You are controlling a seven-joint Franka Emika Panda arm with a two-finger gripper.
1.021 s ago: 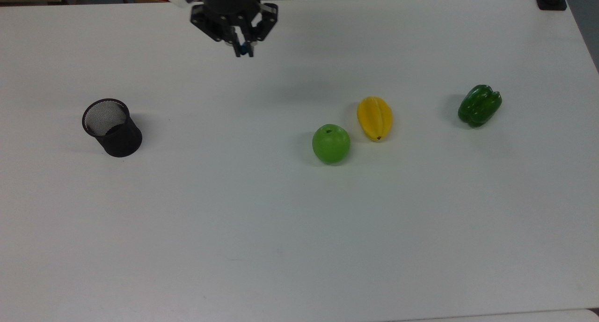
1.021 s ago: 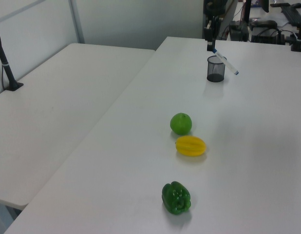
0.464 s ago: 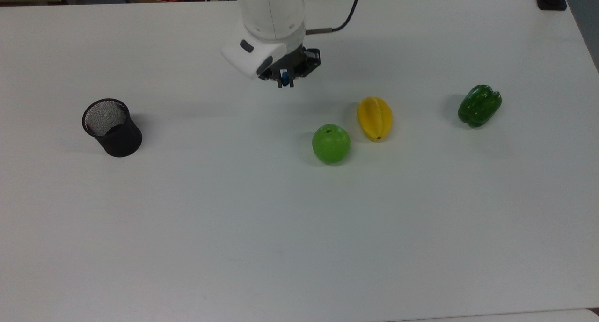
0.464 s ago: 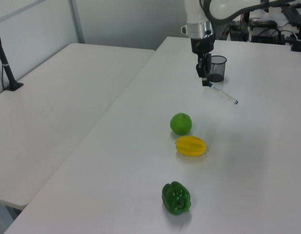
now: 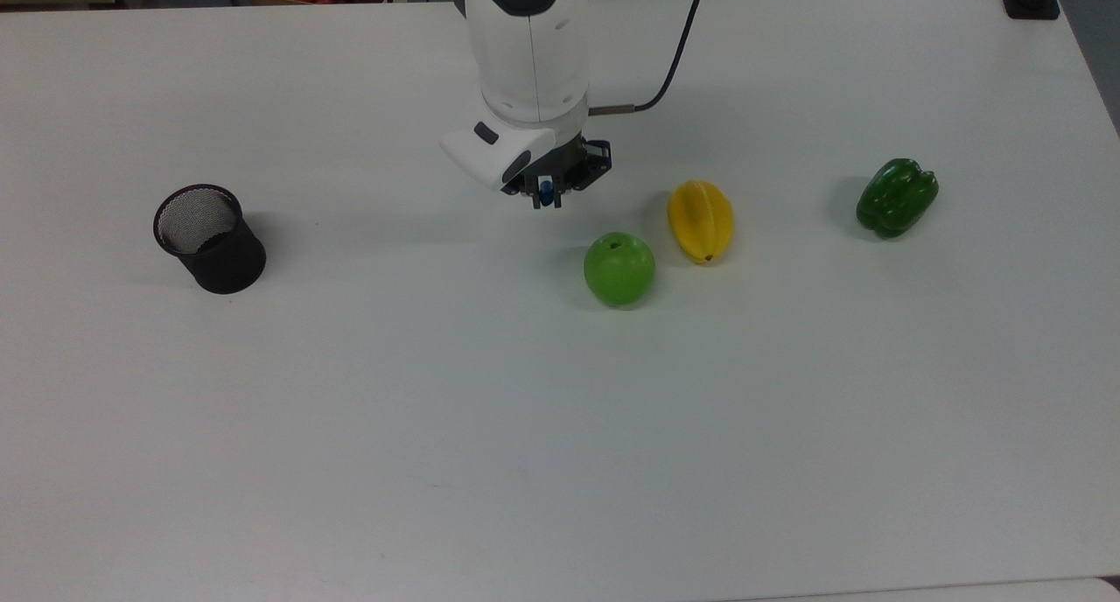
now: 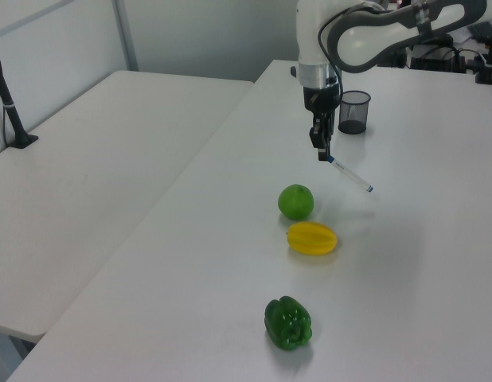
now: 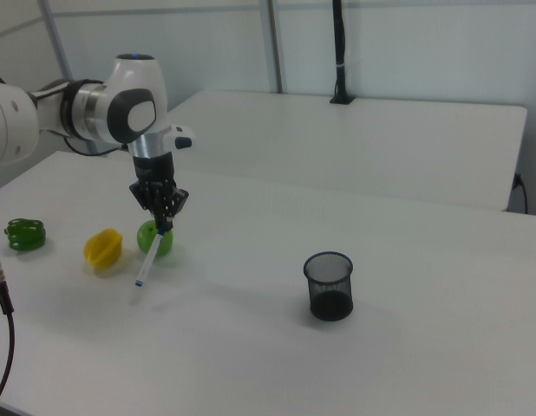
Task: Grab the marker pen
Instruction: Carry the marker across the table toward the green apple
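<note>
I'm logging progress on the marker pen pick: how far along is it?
Done: the marker pen is off the table, clamped at its blue cap end in the claw, hanging tilted. The mesh pen cup stands without it. In hand: the arm carries it near the green apple. Left: nothing visible of the taking itself.

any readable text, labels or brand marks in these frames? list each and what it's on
None can be read.
The marker pen, held in the gripper: any print on its white barrel is too small to make out.
The apple, the starfruit, the green pepper and the mesh cup: no markings visible.
</note>
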